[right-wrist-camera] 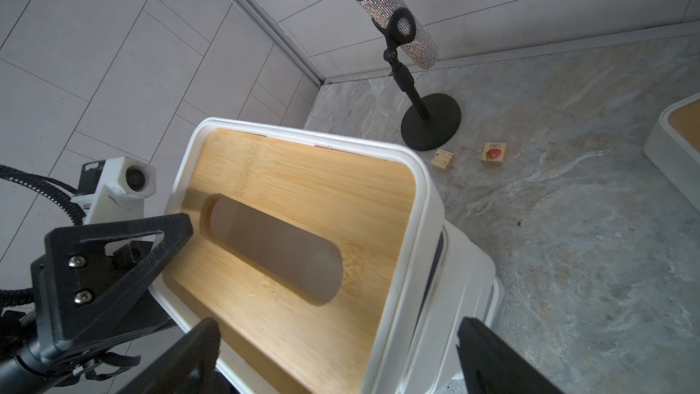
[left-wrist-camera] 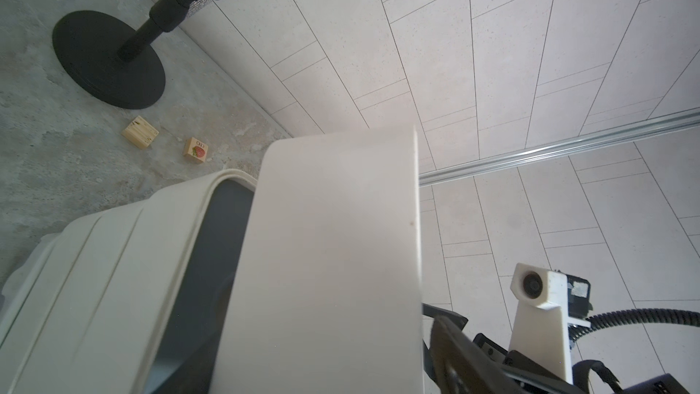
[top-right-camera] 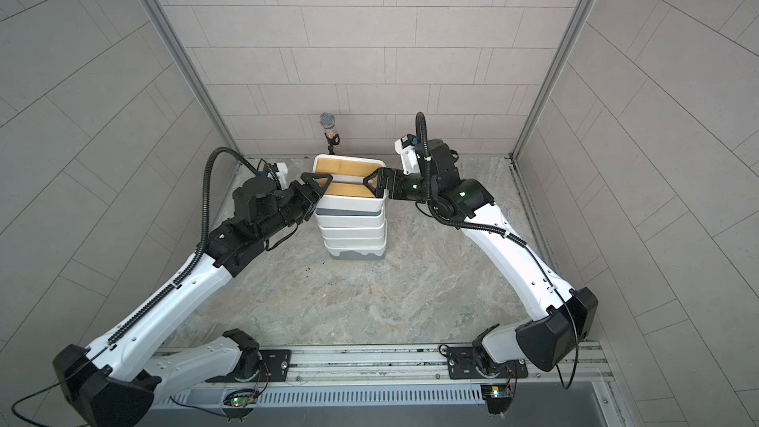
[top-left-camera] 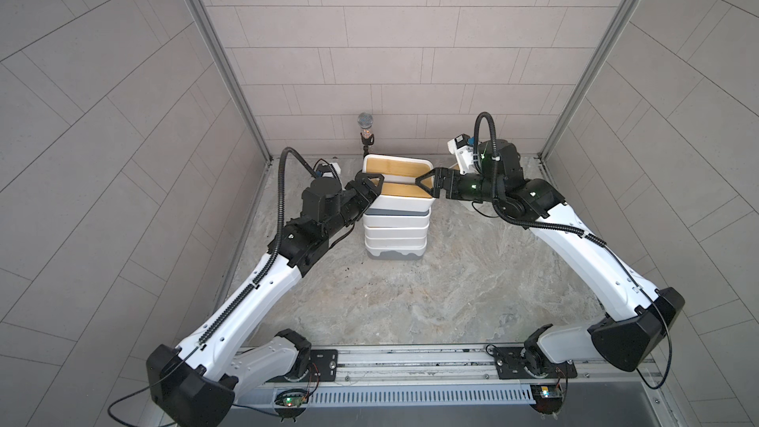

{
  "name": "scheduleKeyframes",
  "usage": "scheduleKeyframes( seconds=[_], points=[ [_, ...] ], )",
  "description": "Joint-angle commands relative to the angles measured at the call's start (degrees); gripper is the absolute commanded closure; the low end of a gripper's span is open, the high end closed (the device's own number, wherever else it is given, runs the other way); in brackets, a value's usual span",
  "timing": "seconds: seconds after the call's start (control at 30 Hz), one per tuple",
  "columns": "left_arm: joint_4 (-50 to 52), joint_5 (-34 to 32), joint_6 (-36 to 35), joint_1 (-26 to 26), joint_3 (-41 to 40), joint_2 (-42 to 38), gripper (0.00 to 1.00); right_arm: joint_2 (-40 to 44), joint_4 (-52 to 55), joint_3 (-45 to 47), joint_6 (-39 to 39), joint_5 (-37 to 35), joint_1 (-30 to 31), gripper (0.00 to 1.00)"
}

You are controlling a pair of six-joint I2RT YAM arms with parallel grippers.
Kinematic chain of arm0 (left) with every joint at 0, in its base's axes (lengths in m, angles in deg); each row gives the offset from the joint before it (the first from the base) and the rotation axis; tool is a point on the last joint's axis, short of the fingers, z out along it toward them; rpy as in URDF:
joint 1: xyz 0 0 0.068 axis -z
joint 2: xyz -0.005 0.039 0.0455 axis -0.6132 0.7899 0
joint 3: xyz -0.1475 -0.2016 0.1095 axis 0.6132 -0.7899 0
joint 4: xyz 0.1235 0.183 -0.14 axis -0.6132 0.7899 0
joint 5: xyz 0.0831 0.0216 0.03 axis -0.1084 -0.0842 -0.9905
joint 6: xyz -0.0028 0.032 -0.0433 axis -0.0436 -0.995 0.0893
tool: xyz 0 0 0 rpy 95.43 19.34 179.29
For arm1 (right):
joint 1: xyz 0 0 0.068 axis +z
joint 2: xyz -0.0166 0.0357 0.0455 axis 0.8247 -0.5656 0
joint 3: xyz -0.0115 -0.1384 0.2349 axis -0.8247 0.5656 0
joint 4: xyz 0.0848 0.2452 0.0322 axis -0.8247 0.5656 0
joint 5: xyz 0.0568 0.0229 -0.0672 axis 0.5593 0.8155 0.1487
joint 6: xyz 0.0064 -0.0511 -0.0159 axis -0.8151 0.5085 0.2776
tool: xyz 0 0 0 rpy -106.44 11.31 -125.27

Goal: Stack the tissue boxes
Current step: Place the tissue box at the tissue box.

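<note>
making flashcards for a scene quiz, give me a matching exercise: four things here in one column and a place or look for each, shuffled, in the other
Things:
1. top tissue box
2. bottom tissue box
3. microphone
4. strawberry cube

Descriptions:
A. lies loose on the table
B. grey base
C. bamboo lid with an oval slot
D. clipped in a black stand

Pairs: 1-C, 2-B, 3-D, 4-A
</note>
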Motion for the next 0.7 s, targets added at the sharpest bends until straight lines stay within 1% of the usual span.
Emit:
scheduleKeyframes(
  seconds=[0.0, 0.5, 0.67],
  points=[
    [1.4, -1.6, -2.6, -0.5, 2.6, 0.0, 0.17, 0.0, -1.6, 0.7, -0.8, 0.4, -0.1, 0.0],
    [10.1, -5.6, -8.0, -0.7, 7.3, 1.7, 0.15, -0.6, -2.1, 0.8, -0.9, 1.3, 0.0, 0.0],
    [12.1, -7.5, -8.6, -0.7, 7.8, 2.1, 0.15, -0.7, -2.4, 0.8, -1.0, 1.4, 0.0, 0.0]
  ],
)
